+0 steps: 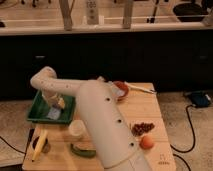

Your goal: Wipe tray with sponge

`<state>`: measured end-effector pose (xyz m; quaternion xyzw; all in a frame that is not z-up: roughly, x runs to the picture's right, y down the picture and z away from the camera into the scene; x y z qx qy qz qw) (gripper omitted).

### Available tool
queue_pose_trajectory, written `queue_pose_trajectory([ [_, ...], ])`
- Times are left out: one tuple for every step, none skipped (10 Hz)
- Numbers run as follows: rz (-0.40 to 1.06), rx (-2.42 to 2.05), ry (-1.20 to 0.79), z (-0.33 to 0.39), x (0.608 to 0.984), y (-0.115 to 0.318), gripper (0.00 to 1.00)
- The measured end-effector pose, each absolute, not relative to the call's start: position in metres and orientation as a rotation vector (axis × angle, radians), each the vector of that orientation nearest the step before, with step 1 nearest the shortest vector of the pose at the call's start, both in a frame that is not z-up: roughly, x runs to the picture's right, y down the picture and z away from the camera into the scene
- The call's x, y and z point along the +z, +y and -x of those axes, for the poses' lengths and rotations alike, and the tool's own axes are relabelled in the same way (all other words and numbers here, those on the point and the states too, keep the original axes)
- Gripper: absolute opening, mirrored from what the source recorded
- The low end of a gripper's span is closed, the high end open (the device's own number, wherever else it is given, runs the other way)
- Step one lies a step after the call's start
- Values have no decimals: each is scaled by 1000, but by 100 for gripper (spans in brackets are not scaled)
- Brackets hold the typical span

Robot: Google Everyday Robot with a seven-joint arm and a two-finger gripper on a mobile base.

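The green tray sits at the table's left edge. My white arm rises from the bottom centre, bends at an elbow above the tray and reaches down into it. My gripper hangs low over the tray's right half. A small pale blue-grey sponge lies on the tray floor directly below the gripper, partly covered by it. Whether the gripper holds the sponge or only rests against it does not show.
On the wooden table are a red bowl, a utensil, a white cup, a banana, a green vegetable, an orange fruit and a pile of dark bits. A dark counter stands behind. A cable lies on the floor to the right.
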<state>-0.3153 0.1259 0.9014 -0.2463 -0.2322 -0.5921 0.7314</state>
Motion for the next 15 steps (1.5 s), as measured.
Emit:
queue_pose_trajectory([
  [538, -1327, -523, 315, 893, 134, 2],
  [537, -1336, -525, 309, 884, 140, 2],
  [532, -1327, -524, 302, 879, 140, 2],
  [533, -1319, -519, 295, 878, 138, 2],
  [529, -1297, -512, 283, 881, 128, 2],
  [524, -1282, -510, 276, 887, 118, 2],
  [528, -1271, -503, 269, 894, 109, 2],
  [536, -1257, -496, 262, 906, 94, 2],
  [543, -1248, -490, 257, 918, 79, 2],
  [546, -1247, -490, 257, 927, 69, 2],
  [548, -1250, -492, 259, 931, 63, 2],
  [549, -1268, -500, 264, 935, 60, 2],
  [547, -1289, -512, 273, 934, 61, 2],
  [546, -1315, -528, 285, 930, 65, 2],
  [541, -1350, -551, 302, 924, 71, 2],
])
